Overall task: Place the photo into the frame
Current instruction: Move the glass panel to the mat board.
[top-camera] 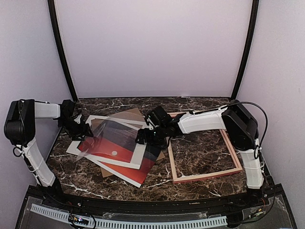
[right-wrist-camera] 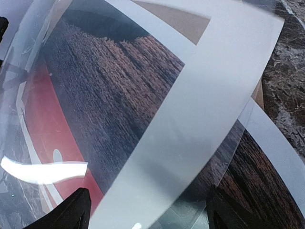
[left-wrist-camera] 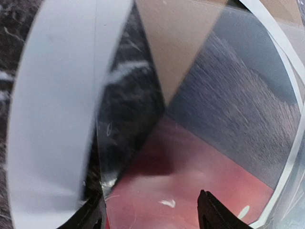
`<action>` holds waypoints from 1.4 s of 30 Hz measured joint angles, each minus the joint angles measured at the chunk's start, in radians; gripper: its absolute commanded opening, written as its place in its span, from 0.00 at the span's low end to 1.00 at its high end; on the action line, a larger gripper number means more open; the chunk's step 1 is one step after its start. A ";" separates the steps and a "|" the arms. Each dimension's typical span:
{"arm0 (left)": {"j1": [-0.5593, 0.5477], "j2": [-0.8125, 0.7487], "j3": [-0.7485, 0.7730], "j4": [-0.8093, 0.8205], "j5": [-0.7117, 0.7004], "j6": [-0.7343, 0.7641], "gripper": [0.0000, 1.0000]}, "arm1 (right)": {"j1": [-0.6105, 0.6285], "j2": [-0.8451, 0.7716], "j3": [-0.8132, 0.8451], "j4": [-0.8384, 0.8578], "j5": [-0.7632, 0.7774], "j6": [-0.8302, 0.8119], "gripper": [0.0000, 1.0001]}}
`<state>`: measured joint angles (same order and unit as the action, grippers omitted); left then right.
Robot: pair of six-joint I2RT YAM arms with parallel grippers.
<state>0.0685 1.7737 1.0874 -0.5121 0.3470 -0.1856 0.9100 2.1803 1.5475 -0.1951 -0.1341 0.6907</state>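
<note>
Photo (top-camera: 112, 145) lay left of frame (top-camera: 205, 176); right hand (top-camera: 143, 136), just left of frame, and left hand (top-camera: 85, 130), farther left, both gaped.

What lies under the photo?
Under the photo a second red print sticks out toward the near edge, and brown cardboard shows at the far side. How far either reaches beneath is covered.

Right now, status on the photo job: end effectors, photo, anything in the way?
Left end effector open, right end effector open. Photo left of frame, not in. Clear sheet tilted over photo.
</note>
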 measured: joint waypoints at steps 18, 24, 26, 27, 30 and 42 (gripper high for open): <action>-0.021 -0.160 -0.108 -0.006 0.001 -0.041 0.81 | -0.042 -0.021 -0.018 -0.027 -0.030 -0.001 0.84; -0.010 -0.177 -0.106 -0.018 -0.086 -0.047 0.82 | -0.053 -0.022 -0.018 -0.029 -0.076 0.004 0.82; 0.010 -0.179 -0.106 -0.020 -0.106 -0.051 0.82 | -0.053 -0.022 -0.020 -0.026 -0.093 0.010 0.81; 0.021 -0.180 -0.106 -0.021 -0.113 -0.054 0.82 | -0.053 -0.022 -0.024 -0.022 -0.103 0.015 0.80; 0.053 -0.187 -0.107 -0.021 -0.136 -0.059 0.82 | -0.053 -0.022 -0.030 -0.008 -0.135 0.031 0.80; 0.068 -0.186 -0.167 -0.016 -0.146 -0.070 0.77 | -0.053 -0.022 -0.071 0.072 -0.242 0.134 0.78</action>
<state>0.1368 1.5875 0.9207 -0.5285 0.2012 -0.2554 0.8570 2.1586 1.4765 -0.1226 -0.3763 0.8242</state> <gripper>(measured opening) 0.785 0.787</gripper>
